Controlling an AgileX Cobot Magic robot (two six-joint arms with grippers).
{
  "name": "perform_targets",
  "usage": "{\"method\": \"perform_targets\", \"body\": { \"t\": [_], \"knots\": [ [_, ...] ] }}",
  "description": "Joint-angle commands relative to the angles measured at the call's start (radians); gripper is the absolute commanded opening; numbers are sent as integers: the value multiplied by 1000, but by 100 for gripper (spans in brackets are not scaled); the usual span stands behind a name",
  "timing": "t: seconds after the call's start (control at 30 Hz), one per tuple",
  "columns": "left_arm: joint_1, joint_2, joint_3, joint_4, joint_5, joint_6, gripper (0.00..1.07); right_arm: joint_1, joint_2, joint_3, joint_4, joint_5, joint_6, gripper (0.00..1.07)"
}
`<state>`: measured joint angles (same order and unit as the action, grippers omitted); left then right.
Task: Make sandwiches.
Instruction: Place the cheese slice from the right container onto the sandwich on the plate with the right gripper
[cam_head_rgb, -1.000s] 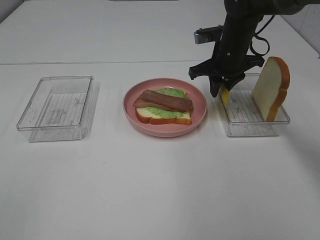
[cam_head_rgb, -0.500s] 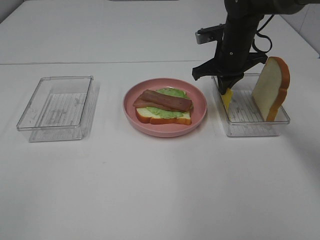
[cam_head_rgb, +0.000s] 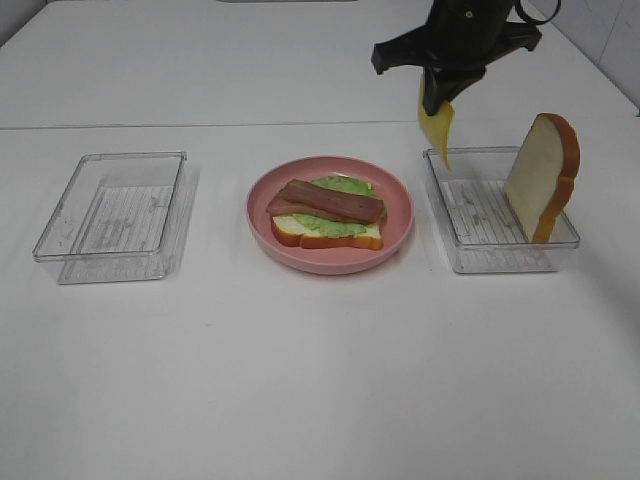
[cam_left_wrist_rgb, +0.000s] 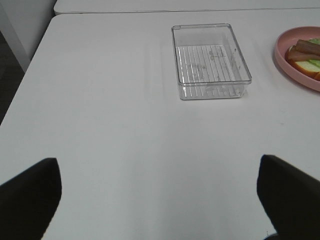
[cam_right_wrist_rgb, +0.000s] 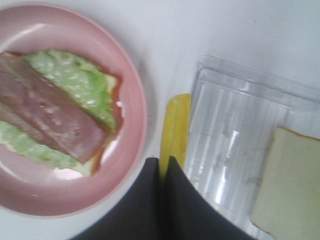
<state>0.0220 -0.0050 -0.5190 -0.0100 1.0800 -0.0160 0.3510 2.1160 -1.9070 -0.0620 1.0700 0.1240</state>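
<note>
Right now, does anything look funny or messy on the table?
Nothing is spilled or broken. The only odd bit: the bread slice stands on edge, leaning against the right clear container's wall, rather than lying flat.

Cheese slice (cam_right_wrist_rgb: 174, 131) between shut jaws

A white table (cam_head_rgb: 300, 380) under even light, with a dark floor (cam_left_wrist_rgb: 10, 70) beyond its edge.

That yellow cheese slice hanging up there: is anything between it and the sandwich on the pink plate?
Nothing visible. The cheese slice, held by the right gripper, hangs above the right container's near-plate edge; only bare table separates it from the open sandwich on the plate.
</note>
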Motion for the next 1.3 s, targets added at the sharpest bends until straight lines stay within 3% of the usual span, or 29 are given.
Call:
{"method": "perform_targets", "body": {
  "t": [0.03, 0.43, 0.63, 0.73, 0.9, 1.3],
  "knots": [
    [2, -12, 2, -8, -6, -3, 100, 67, -6, -15, 109, -20, -44, 0],
    [2, -12, 2, -8, -6, -3, 100, 241, 83, -15, 241, -117, -88, 0],
    [2, -12, 2, -8, -6, -3, 100, 254, 125, -15, 227, -142, -96, 0],
    [2, -12, 2, -8, -6, -3, 100, 252, 139, -15, 194, -150, -96, 0],
    [2, -12, 2, -8, -6, -3, 100, 252, 166, -15, -26, -164, -66, 0],
    [2, -12, 2, -8, -6, -3, 100, 252, 168, -15, -81, -198, -80, 0]
  ]
}}
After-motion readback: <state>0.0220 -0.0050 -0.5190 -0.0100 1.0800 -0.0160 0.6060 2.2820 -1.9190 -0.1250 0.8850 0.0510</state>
